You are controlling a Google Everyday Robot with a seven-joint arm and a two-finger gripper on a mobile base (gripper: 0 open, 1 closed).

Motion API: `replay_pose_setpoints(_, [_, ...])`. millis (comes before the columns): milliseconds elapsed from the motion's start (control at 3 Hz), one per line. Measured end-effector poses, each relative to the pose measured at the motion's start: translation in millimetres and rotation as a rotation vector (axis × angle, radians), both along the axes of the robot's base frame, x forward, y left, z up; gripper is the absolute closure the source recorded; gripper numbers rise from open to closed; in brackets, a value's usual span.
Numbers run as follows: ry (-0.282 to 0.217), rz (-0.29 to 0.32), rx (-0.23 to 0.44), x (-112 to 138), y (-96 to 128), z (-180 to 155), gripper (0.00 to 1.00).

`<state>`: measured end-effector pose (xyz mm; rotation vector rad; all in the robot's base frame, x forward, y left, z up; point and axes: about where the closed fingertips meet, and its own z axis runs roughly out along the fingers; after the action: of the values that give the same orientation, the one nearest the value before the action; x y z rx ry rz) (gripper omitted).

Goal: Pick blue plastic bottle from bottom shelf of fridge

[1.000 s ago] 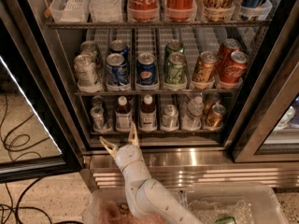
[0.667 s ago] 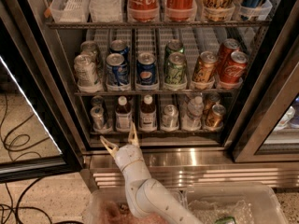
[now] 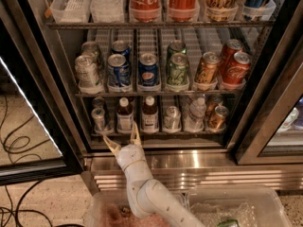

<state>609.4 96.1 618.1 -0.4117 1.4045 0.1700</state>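
On the bottom shelf (image 3: 182, 134) of the fridge (image 3: 199, 162), just right of a small silver can (image 3: 98, 119), we see the blue plastic bottle (image 3: 124, 117), with a similar brown bottle (image 3: 150, 116) beside it. Our gripper (image 3: 124, 139) hovers just below the shelf front, jaws spread apart and empty. We judge this to be the approach: next we reach in and close around the bottle.

The gripper (image 3: 119, 132), fingers spread, is hovering before the bottom shelf (image 3: 156, 134); a silver can (image 3: 99, 119) and a brown bottle (image 3: 149, 115) are flanking the blue plastic bottle (image 3: 124, 117) closely.
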Motion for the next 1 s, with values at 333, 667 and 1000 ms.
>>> replay_pose_setpoints(333, [-0.007,-0.019,-0.004,8,-2,-1,0.26])
replay_pose_setpoints(667, [-0.016,-0.024,-0.012,16,-1,1,0.25])
replay_pose_setpoints(1000, [-0.036,-0.034,-0.022,29,-2,6,0.25])
